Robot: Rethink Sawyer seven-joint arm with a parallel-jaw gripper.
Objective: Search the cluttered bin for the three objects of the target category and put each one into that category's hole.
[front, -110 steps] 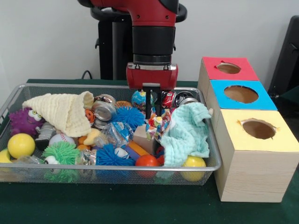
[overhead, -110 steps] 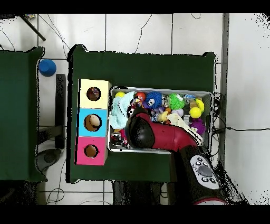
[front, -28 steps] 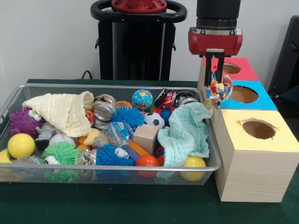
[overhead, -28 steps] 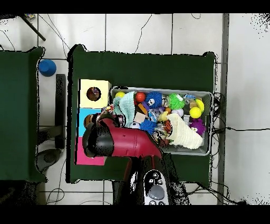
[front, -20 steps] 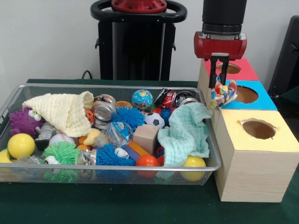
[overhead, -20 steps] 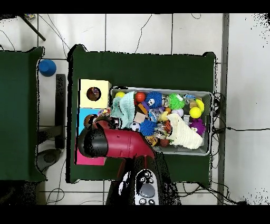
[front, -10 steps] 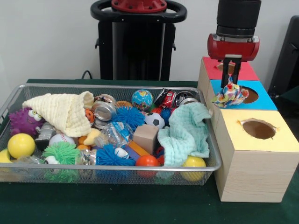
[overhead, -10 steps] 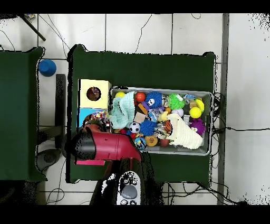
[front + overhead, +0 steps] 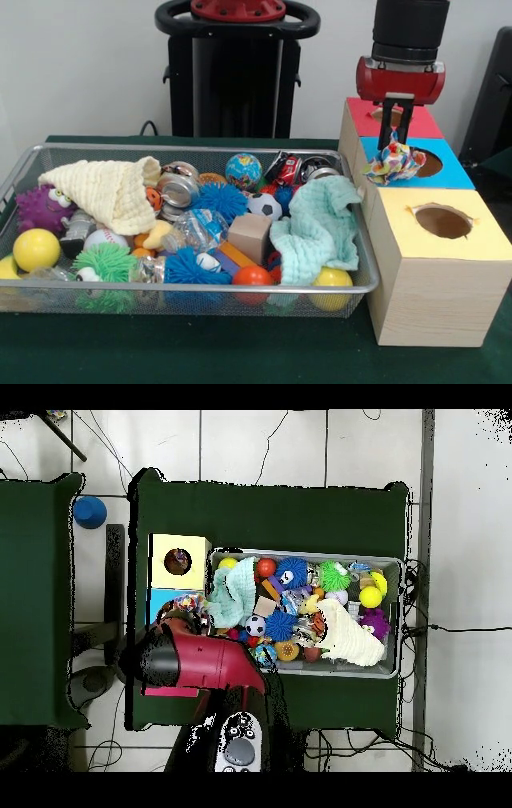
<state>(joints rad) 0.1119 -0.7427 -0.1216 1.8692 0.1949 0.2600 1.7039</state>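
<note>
Wire bin (image 9: 24, 164) is packed with balls, spiky toys, cans, plus a cream cloth (image 9: 108, 192) and a mint cloth (image 9: 320, 228). Beside it, the box row: red box (image 9: 416, 120), blue box (image 9: 452, 172), yellow box (image 9: 416, 240), each with a hole on top. Gripper (image 9: 397, 144) is pinched narrow on a patterned cloth (image 9: 394, 164), which hangs at the near-left edge of the blue hole (image 9: 430, 164); part of it drapes outside the rim. Judgement: centre over the hole and drop lower before letting go, else the cloth may snag on the rim and slide off. Overhead, the arm covers the hole.
</note>
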